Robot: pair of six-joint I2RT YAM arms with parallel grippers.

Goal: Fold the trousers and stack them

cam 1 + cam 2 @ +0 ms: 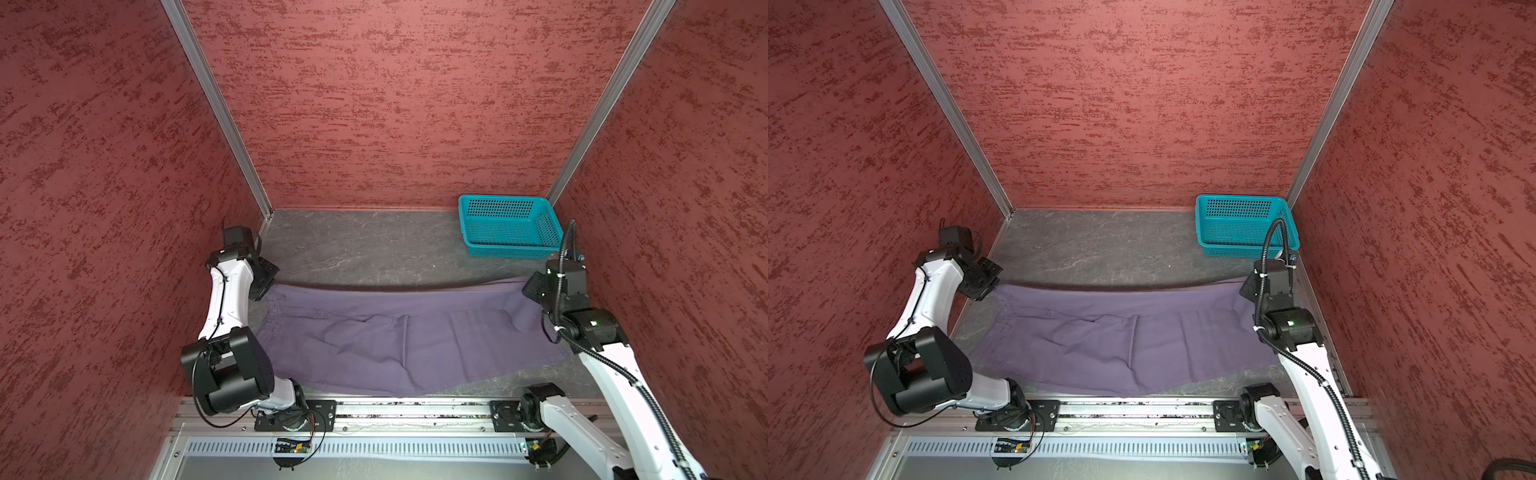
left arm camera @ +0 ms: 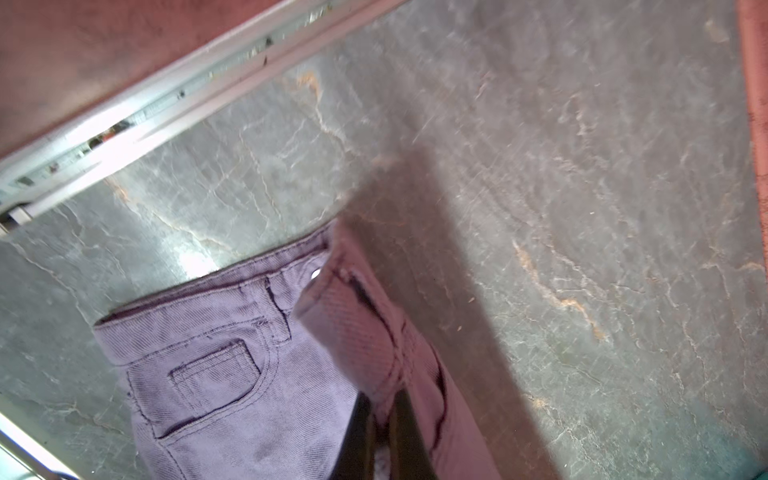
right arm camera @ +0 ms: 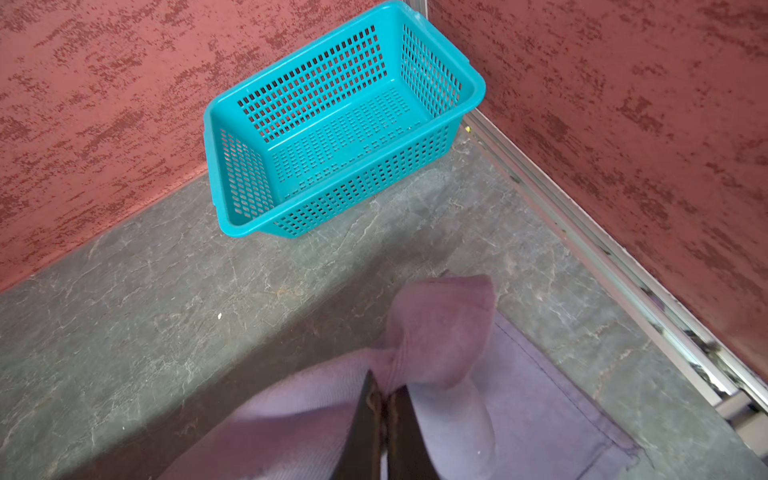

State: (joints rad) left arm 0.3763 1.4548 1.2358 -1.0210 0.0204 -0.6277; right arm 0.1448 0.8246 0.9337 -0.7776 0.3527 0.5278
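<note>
The trousers [image 1: 395, 340] are lying spread across the grey table [image 1: 353, 249], on the robot's side of the teal basket [image 1: 509, 226] and stretching well away from it sideways. The right gripper [image 3: 384, 399], just in front of the basket, is pinching a bunch of leg-end cloth — its fingers are pressed together with only fabric between them. The left gripper [image 2: 380, 419], at the end farthest from the basket, is clamping a fold at the waist end — closed tight on it. The trouser edge nearest the basket is hanging raised between the two grips.
</note>
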